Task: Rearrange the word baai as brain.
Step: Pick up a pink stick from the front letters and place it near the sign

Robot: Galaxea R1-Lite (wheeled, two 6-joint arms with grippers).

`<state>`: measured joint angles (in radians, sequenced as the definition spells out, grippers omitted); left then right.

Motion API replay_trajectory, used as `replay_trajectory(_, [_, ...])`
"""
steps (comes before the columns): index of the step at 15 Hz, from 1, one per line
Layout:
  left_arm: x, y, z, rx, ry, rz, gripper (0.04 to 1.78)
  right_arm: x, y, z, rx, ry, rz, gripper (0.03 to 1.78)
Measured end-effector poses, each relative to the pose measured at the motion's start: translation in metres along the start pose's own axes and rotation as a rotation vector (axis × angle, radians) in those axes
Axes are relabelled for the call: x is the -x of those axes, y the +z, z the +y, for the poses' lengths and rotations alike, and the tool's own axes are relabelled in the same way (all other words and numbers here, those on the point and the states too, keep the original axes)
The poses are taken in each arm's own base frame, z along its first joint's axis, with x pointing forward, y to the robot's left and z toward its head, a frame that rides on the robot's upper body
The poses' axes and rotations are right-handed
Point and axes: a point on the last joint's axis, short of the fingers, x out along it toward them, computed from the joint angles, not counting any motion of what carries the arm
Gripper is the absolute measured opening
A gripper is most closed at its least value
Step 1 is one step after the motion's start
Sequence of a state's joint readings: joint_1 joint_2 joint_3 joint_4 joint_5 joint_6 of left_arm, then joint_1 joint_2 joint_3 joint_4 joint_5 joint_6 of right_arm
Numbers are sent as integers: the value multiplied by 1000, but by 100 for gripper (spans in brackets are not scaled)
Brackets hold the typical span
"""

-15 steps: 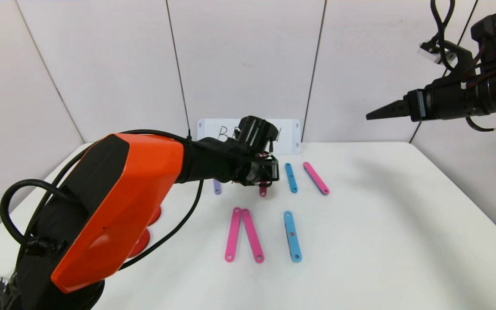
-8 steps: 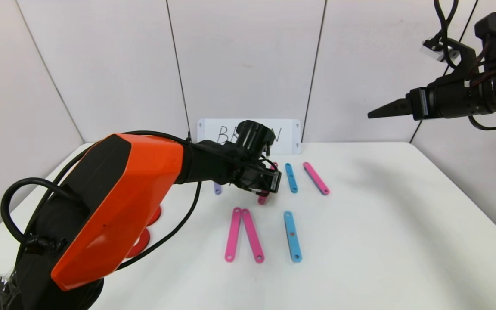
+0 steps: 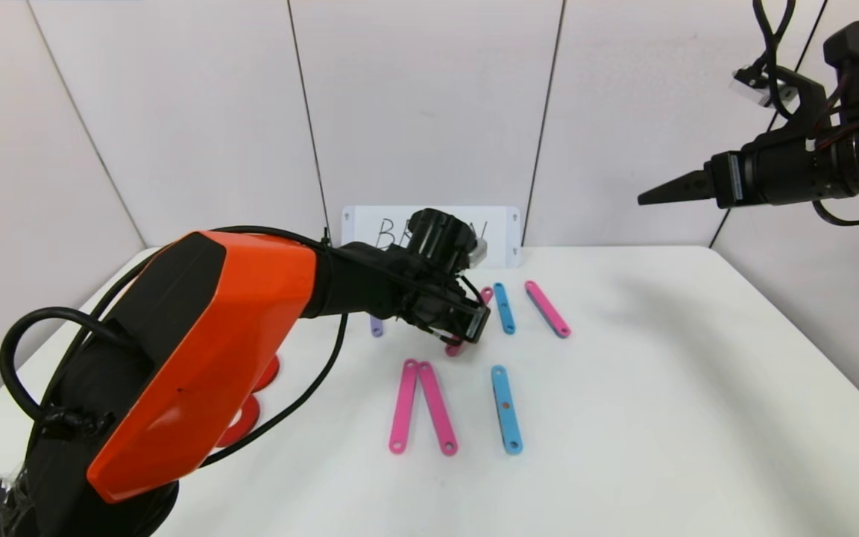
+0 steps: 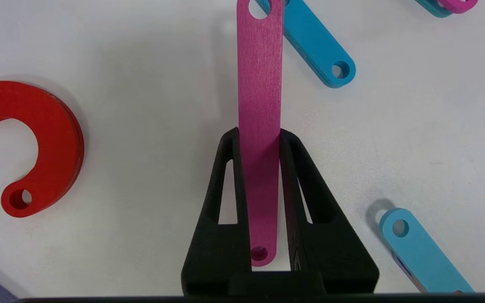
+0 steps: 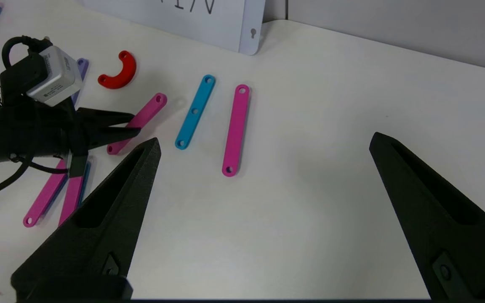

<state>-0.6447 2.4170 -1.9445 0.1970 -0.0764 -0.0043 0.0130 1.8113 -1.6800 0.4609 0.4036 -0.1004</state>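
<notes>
— Pink plastic, that is what the left end effector has: from up top it sits over a short pink strip in the far middle of the tabletop, just left of a blue strip and a long pink strip. The strip slants, its far end leaning right.

— Why grab it there?

— My guess: it's being turned into a stroke of the new word. The card against the far wall carries the lettering. Nearer us, two pink strips meet in a narrow wedge, with a blue one to their right.

— And from the left wrist?

— The fingers are closed on the pink strip's long edges near its middle, so the long axis runs straight out between them. A red curve lies apart to one side.

— The right arm?

— Parked high on the right. The right end effector hangs spread wide, holding nothing; its own view shows both fingers well apart, with the left end effector clamping the strip beyond.
</notes>
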Motion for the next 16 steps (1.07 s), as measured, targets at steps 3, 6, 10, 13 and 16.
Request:
replay_trajectory(3, [-2, 0, 0, -1, 2, -1, 28, 0, 0, 0, 0, 0, 1, 174])
replay_trajectory(6, [-5, -1, -1, 2, 0, -2, 43, 0, 0, 0, -1, 0, 1, 174])
replay_trajectory(10, [-7, -1, -1, 10, 1, -5, 101, 0, 0, 0, 0, 0, -1, 174])
replay_trajectory(13, [-6, 0, 0, 13, 3, -6, 147, 0, 0, 0, 0, 0, -1, 174])
replay_trajectory(16, [-1, 1, 6, 21, 11, -2, 171, 0, 0, 0, 1, 0, -2, 174])
